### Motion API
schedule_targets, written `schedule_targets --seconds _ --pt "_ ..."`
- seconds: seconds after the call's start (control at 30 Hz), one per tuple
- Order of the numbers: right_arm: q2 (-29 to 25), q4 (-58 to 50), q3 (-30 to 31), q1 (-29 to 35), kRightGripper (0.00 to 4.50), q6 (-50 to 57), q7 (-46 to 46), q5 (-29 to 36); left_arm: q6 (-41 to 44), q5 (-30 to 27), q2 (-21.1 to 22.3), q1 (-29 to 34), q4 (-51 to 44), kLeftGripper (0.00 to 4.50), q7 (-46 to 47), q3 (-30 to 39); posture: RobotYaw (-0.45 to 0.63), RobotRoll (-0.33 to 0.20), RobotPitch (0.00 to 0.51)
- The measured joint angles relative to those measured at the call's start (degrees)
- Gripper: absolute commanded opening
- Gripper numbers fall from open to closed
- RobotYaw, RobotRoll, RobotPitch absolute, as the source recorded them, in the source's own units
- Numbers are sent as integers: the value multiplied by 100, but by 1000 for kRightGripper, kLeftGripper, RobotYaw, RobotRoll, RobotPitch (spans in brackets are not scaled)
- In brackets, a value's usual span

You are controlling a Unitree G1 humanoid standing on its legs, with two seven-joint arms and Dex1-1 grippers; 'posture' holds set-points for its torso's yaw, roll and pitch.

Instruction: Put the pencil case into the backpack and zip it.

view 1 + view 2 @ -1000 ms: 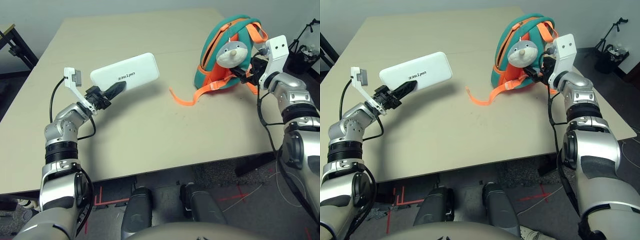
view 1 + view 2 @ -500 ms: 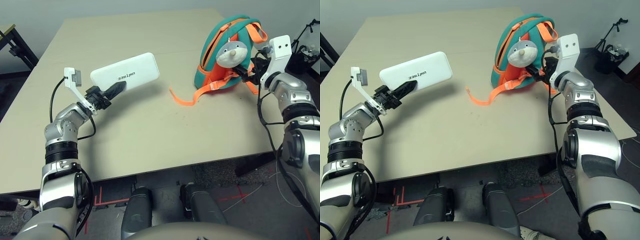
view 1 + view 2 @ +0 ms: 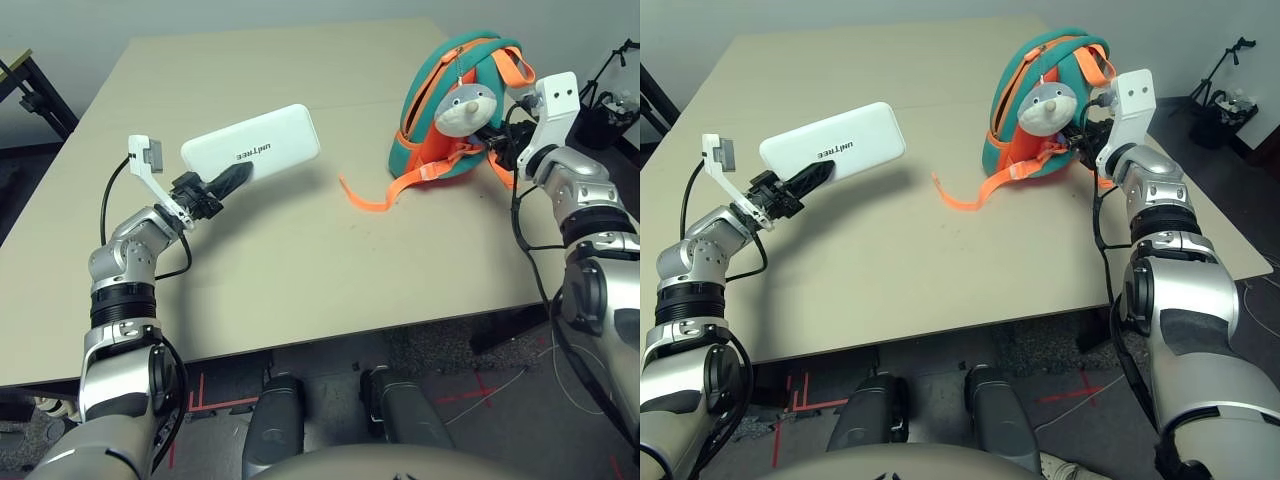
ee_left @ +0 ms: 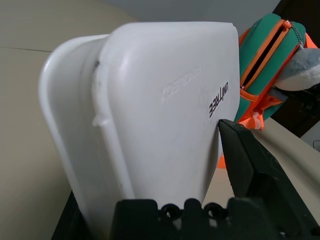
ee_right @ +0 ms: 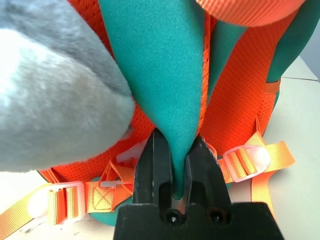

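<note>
Beige desk in a room with grey floor and red tape marks underneath; dark stand gear past the far right corner.

Pencil case: flat white hard case, rounded corners, small dark "UNITREE" lettering on top, faint embossed text beside it in the left wrist view. It's held up off the desk over the left half, tilted, its far end higher and aimed toward the middle. Left gripper clamps its near end, one black finger pressed on the lettered face, the other hidden behind the case.

Backpack: small, teal shell, orange mesh back panel, orange straps and zipper trim. It stands upright near the far right corner, strap side facing the robot. Orange top loop sticks up on the right. One loose orange strap trails flat on the desk toward the middle. White plastic buckles on the lower straps. Grey-and-white plush animal hangs against the front of it.

Right gripper is at the backpack's right side, just beside the plush, fingers pinched tight on a teal fabric fold of the backpack; orange mesh on either side of the fold.
</note>
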Motion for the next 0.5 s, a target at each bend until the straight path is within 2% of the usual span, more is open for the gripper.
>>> schedule_targets --seconds 0.27,0.5 --pt "61 -382 -97 3 0 199 715 293 0 0 0 -5 1 3168 -1 -42 -46 0 52" --pt "133 -2217 -100 505 0 1198 1655 978 -63 3 15 -160 105 3168 1 -47 -67 0 55"
